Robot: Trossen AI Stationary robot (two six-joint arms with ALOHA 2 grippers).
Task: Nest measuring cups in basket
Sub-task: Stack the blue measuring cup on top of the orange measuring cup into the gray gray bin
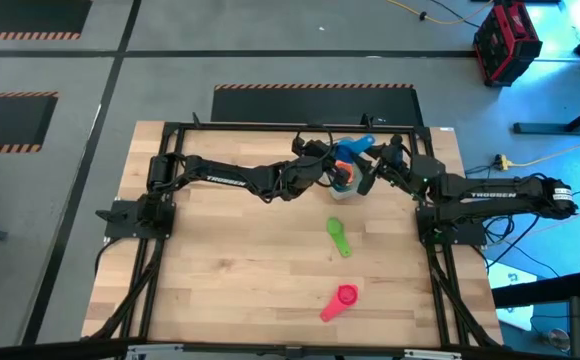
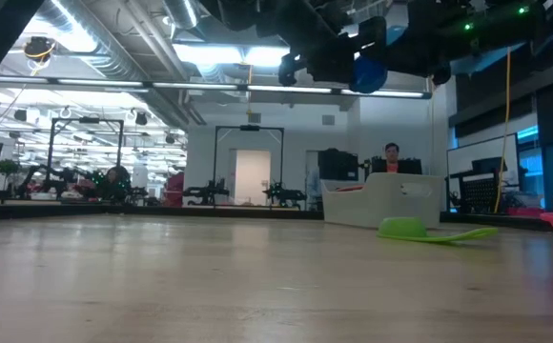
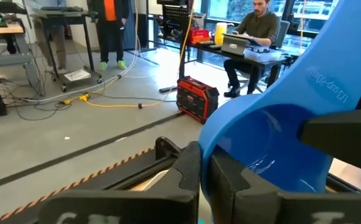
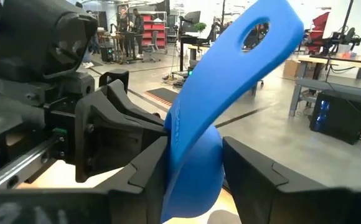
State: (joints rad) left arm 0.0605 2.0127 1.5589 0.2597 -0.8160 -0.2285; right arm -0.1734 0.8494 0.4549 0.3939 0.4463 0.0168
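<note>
A blue measuring cup (image 1: 355, 150) (image 2: 370, 74) is held in the air over the far middle of the table, above the grey-clear basket (image 1: 344, 186) (image 2: 381, 202). Both grippers meet at it. My left gripper (image 1: 336, 166) (image 3: 203, 180) reaches in from the left and is shut on it. My right gripper (image 1: 369, 170) (image 4: 196, 180) comes from the right and is part open around its bowl. Something orange shows in the basket in the high view. A green cup (image 1: 338, 238) (image 2: 405, 229) and a red cup (image 1: 340, 298) lie on the table nearer me. The other cups are hidden. My left gripper pinches the wall of the cup's bowl at its rim (image 3: 206, 152), one finger outside and one inside the hollow. The cup is lifted clear of the table. My right gripper has the rounded bowl (image 4: 196, 168) between its two fingers (image 4: 144, 177), coming level from the table's right. The flat handle with its hole (image 4: 255, 31) stands up past the fingers.
A dark frame runs along the table's far edge behind the arms. The green cup rests mouth down on the wood, its handle pointing toward the near edge. Bare wood lies to the left of both loose cups. People sit and stand in the room beyond.
</note>
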